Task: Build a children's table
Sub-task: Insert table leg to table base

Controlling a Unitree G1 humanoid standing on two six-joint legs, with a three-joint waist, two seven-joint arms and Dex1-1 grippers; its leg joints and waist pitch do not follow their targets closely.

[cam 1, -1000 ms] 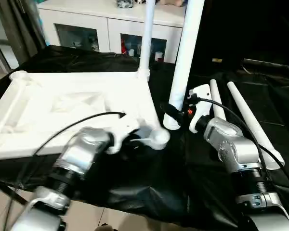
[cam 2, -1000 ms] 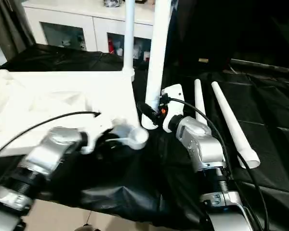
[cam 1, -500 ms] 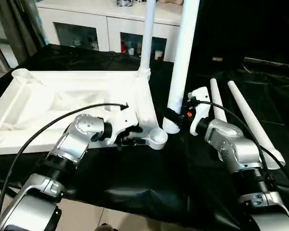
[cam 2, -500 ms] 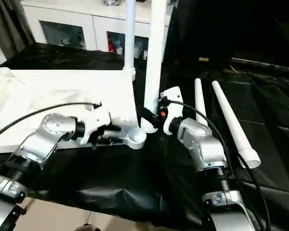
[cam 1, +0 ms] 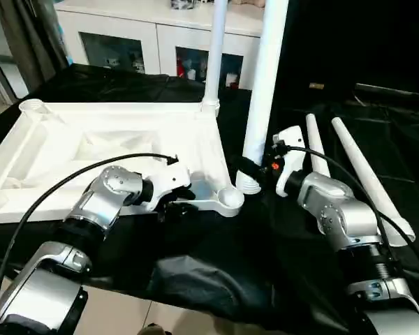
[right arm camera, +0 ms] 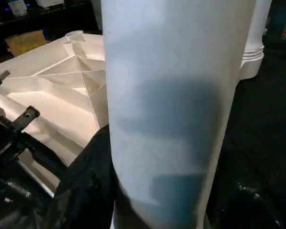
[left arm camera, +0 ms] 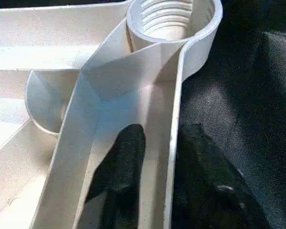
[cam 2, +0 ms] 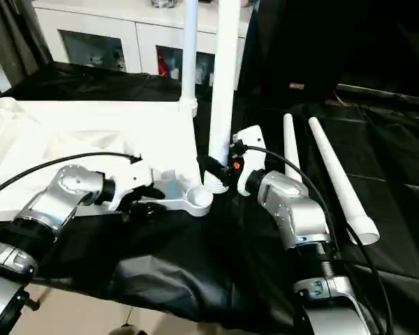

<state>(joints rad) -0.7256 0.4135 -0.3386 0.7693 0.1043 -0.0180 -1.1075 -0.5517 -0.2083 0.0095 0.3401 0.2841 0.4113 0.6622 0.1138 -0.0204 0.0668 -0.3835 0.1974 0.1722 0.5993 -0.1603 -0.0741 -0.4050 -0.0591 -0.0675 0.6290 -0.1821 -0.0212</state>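
The children's table top (cam 1: 105,150) lies upside down on black cloth, ribbed underside up. One leg (cam 1: 214,56) stands fitted in its far right corner. My left gripper (cam 1: 170,207) is closing on the near rim (left arm camera: 174,143), one finger (left arm camera: 121,176) inside the wall and the other outside, close to the empty threaded corner socket (cam 1: 230,197). My right gripper (cam 1: 248,169) is shut on a second leg (cam 1: 263,84), held upright with its lower end just right of that socket. Two loose legs (cam 1: 363,174) lie on the cloth to the right.
A white cabinet (cam 1: 146,38) with glass-fronted compartments stands behind the table. The black cloth (cam 1: 216,269) hangs in folds over the near table edge. A black cable (cam 1: 70,185) loops from my left wrist over the table top.
My left arm has pulled back to the left along the near rim, and its fingers are closing on it again. The table top's near corner has stayed in place. My right arm has stayed still.
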